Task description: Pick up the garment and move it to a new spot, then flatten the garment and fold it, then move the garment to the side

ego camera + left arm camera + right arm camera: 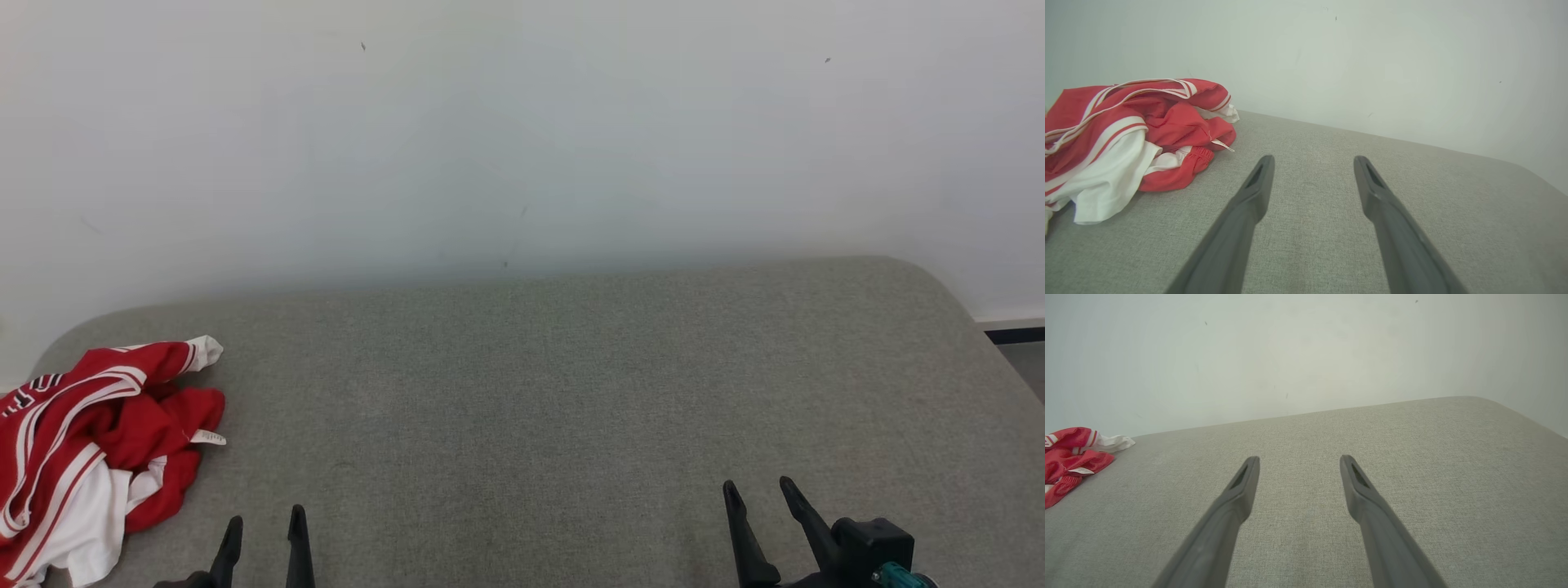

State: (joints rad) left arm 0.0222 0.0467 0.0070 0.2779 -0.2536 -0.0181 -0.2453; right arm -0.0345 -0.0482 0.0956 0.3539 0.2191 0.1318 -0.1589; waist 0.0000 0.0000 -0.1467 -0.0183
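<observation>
**Garment lies left of both pincers**

Lower left, the red-and-white garment [98, 441] sits bunched on the grey padded surface [522, 392]. The left pincer [266, 517], wide open and empty, is nearer, just to its right. The right pincer [758, 485], likewise open and empty, stands well apart, lower right.

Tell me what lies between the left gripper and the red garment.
Only bare grey cushion lies between the left gripper and the garment; the left wrist view shows it.
</observation>
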